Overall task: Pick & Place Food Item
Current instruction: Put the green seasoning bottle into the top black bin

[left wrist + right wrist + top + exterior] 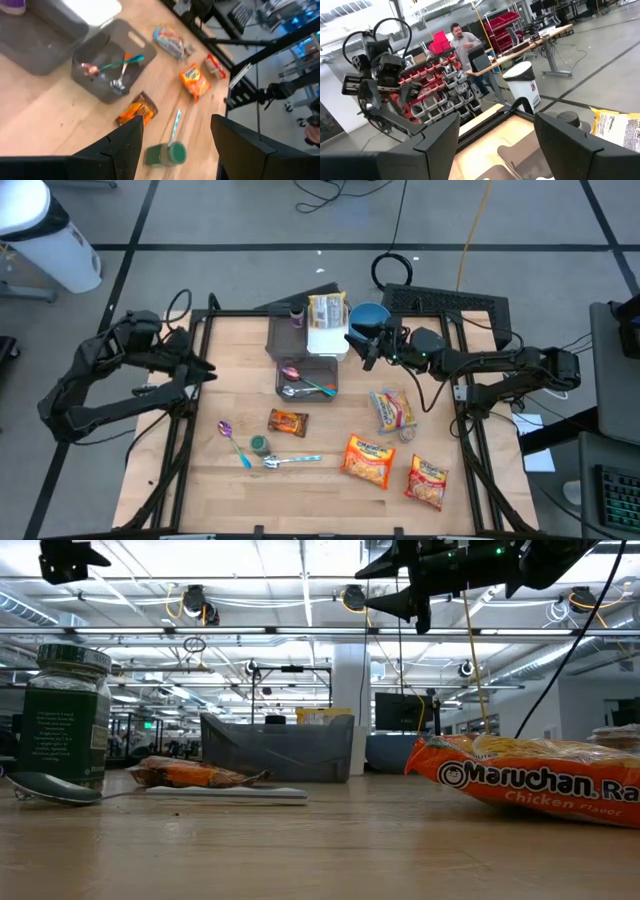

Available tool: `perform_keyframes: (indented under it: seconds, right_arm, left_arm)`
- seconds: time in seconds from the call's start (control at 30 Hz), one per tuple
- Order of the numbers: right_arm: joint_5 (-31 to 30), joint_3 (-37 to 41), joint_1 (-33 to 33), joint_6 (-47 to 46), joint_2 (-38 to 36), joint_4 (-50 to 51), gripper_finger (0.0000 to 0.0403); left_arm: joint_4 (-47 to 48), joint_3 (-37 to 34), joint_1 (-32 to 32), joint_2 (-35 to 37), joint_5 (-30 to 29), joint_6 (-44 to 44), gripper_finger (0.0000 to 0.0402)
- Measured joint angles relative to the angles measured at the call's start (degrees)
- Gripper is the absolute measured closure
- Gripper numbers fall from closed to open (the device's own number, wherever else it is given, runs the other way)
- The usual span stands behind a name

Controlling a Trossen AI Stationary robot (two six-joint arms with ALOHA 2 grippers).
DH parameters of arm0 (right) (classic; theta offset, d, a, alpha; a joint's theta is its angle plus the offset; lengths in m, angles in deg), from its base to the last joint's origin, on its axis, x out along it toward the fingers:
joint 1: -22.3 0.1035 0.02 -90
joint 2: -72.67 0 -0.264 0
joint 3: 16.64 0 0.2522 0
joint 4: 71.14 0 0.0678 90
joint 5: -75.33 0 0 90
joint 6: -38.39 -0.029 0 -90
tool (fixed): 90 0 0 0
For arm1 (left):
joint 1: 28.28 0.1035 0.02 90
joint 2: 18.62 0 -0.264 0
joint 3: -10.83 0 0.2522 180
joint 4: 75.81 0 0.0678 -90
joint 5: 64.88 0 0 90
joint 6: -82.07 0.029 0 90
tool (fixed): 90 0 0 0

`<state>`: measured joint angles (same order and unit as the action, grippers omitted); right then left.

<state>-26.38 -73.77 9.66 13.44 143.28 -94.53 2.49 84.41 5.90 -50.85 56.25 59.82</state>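
Right hand (362, 348): fingers spread, empty, raised beside the blue bowl (370, 314) at the surface's far edge. Left hand (207, 370): spread, empty, moving at the left edge. Food items: ramen packets (369, 459), snack bag (288, 421), all lying on the surface (330, 480). Grey tray (307, 377) holds only spoons. Nothing picked yet; all remains.

left arm folded at frame left, left gripper (205, 370) at mid-left, fingers (127, 145) spread, nothing held; right arm reaches in from frame right, right gripper (362, 345) upper centre, raised, fingers (435, 137) spread, nothing held
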Motion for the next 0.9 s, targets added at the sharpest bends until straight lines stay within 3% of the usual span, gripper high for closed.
perform_keyframes:
  seconds: [0.27, 0.5, 0.67, 0.9]
  right_arm:
    - [0.0, 0.0, 0.5, -1.3, 0.4, 1.7, 0.0149]
    - [-0.1, 0.0, 0.8, -0.8, 0.3, 4.6, 0.0149]
    - [-0.1, 0.0, 0.8, 0.0, 0.4, 5.2, 0.0149]
    - [-0.1, 0.0, 0.8, 0.5, 0.4, 6.7, 0.0149]
  left_arm:
    - [1.1, -2.7, -5.6, -2.6, -1.1, -2.8, 0.016]
    - [2.1, -3.2, -14.6, -7.8, -4.3, -1.9, 0.016]
    - [-1.0, -3.2, -23.7, -8.8, -12.9, -4.3, 0.016]
    - [-9.9, -3.2, -39.5, -6.0, -32.9, -16.1, 0.016]
